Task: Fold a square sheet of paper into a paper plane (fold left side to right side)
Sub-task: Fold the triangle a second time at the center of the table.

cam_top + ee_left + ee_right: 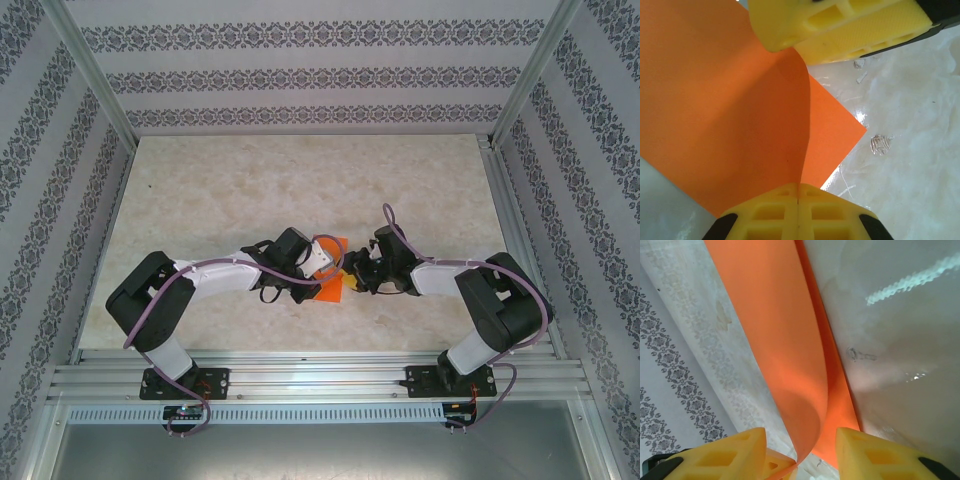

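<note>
Left gripper shut tight, pinching edge of square sheet of paper, curled up, middle of table, closer to near edge. Right gripper jaws apart, one each side of curled part, not squeezing. Paper looks light, floppy, easy to tear: best hold at edges

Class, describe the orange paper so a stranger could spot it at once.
On the pale marbled table, look where the two arms meet. Pinched in the left hand and curling through the open right hand is the square sheet of paper: the only bright orange thing.
</note>
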`<state>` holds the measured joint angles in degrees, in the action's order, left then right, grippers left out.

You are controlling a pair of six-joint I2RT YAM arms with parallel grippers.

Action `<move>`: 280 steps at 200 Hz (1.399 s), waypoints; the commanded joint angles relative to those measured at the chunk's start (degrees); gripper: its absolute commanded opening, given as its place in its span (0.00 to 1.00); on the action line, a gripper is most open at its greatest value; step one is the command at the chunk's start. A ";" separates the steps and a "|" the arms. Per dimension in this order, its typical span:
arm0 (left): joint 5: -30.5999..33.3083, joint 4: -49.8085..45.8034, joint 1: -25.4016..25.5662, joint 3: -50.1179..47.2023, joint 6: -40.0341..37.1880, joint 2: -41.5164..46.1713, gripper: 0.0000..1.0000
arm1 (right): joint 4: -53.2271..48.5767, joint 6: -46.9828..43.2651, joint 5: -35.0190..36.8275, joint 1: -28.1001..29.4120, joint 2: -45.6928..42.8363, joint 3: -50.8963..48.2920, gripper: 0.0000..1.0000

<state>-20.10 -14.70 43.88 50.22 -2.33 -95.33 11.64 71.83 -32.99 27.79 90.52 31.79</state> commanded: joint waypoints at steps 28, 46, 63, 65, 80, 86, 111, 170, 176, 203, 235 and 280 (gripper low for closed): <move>-0.71 2.38 -0.46 -1.18 -0.23 2.16 0.01 | 2.32 1.47 1.53 1.34 1.91 2.29 0.36; -1.32 2.42 -0.46 -1.40 -0.22 2.47 0.06 | 2.36 1.48 1.68 1.61 2.16 2.70 0.33; -2.13 2.49 -0.45 -1.45 -0.06 3.01 0.15 | 2.18 1.47 1.70 1.74 2.20 2.92 0.29; -2.22 2.48 -0.46 -1.46 -0.05 3.08 0.16 | 2.23 1.47 1.70 1.74 2.20 2.92 0.29; -3.32 1.71 -0.46 -1.16 0.04 3.55 0.24 | 2.08 1.47 1.88 1.83 2.26 3.01 0.29; -3.59 1.38 -0.42 -1.00 0.04 3.71 0.27 | 2.01 1.48 1.96 1.90 2.29 3.01 0.28; -3.92 0.99 -0.36 -0.92 0.03 4.44 0.34 | 1.83 1.38 1.88 1.92 2.38 3.10 0.28; -3.70 -0.06 1.86 1.55 -0.65 3.09 0.44 | 1.72 1.41 1.79 2.00 2.49 3.54 0.25; -3.48 -0.43 2.12 1.64 -0.70 3.21 0.45 | 1.72 1.38 1.71 1.98 2.47 3.61 0.25; -1.48 -1.43 2.52 0.73 -0.84 5.98 0.47 | 1.50 1.38 1.55 2.00 2.47 3.80 0.24; 2.75 -2.16 4.88 -0.70 -1.36 8.45 0.50 | 1.27 1.30 1.48 2.00 2.62 3.94 0.23; 7.87 -2.77 8.97 1.58 -1.32 5.06 0.55 | 0.73 1.29 1.44 2.00 2.39 4.24 0.21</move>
<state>-16.19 -15.97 50.83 50.15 -2.57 -88.40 12.45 72.84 -31.99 29.26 92.53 34.61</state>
